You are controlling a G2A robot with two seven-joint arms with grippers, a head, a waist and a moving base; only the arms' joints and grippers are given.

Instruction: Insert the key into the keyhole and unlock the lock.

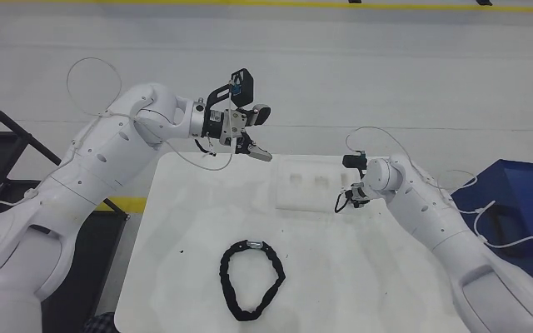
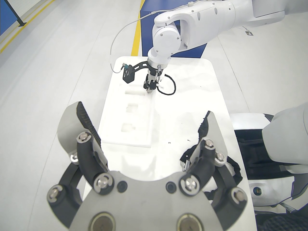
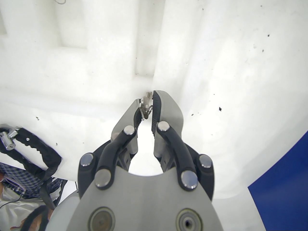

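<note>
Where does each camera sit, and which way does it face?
Top: above the arms, looking down at the table; both arms show.
Left wrist: behind the open left hand, facing the right arm.
Right wrist: behind the right hand, which grips the key by the foam tray.
Shared: tray and lock in all.

One lock, one key — one foam tray.

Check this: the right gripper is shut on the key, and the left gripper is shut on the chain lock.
Not quite. The left gripper is open and empty, as the left wrist view shows; the chain lock lies on the table. The right gripper is indeed shut on the key.
</note>
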